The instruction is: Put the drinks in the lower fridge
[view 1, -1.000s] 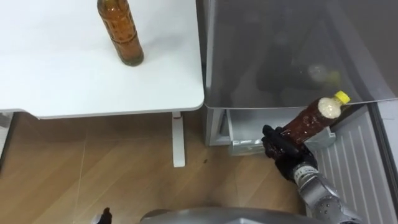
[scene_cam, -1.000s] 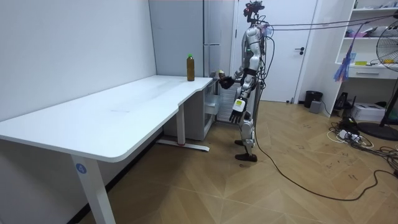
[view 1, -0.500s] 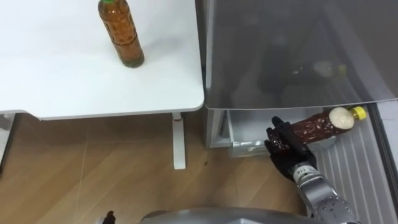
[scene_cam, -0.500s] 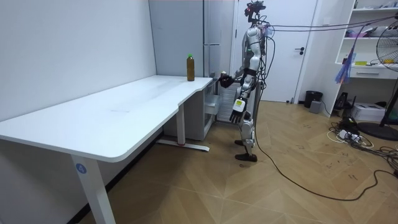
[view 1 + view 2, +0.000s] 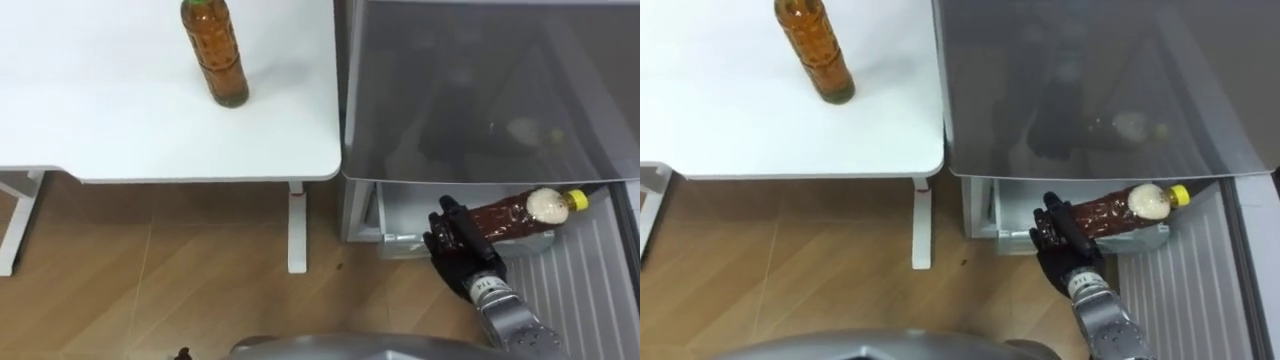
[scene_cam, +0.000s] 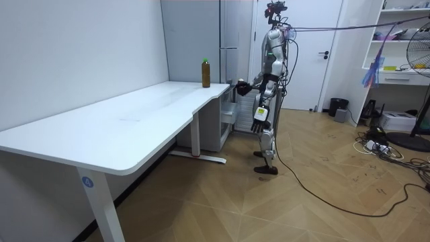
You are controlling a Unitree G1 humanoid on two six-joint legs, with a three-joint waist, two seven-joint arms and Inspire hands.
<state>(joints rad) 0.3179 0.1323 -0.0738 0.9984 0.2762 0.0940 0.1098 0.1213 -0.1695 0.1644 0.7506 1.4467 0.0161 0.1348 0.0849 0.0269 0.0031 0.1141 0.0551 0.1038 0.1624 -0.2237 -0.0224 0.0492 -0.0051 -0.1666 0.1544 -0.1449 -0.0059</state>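
Note:
My right hand (image 5: 455, 245) is shut on the base of a brown drink bottle (image 5: 520, 212) with a yellow cap. The bottle lies almost level, cap toward the right, just under the front edge of the grey fridge top (image 5: 480, 90) and over the white bin (image 5: 400, 228) of the open lower fridge. A second, amber bottle (image 5: 218, 55) stands upright on the white table (image 5: 120, 130), near its far right corner. In the room view I stand facing the fridge (image 6: 232, 60) at the table's end, and my left hand (image 6: 256, 123) hangs relaxed at my side.
The open fridge door's ribbed inner side (image 5: 590, 300) lies to the right of my right hand. A table leg (image 5: 296, 225) stands close to the fridge's left side. Wooden floor (image 5: 180, 270) stretches under the table's edge.
The brown bottle has tipped from slanting upward to nearly level and sunk toward the lower fridge opening. The whole eye view has shifted a little; the amber bottle stayed on the table.

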